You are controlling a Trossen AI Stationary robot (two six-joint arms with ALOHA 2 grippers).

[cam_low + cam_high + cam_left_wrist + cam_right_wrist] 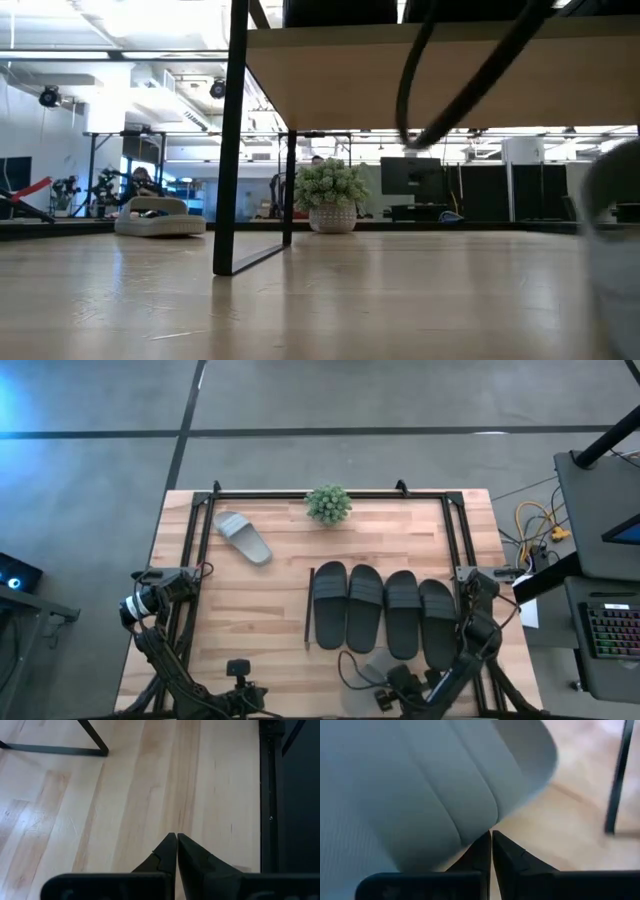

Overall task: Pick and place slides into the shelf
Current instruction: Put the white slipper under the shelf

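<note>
Both arms matte black, jointed, black cables looped alongside. Left gripper fingers: dark wedges tapering to points.

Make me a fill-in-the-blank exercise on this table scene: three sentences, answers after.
1. The black slides lie side by side in a row of ____.
2. In the high view, the lone slide to the left of the potted plant is light ____.
3. The left gripper, over the bare table, has its fingers ____.

Missing words: four; grey; shut.
</note>
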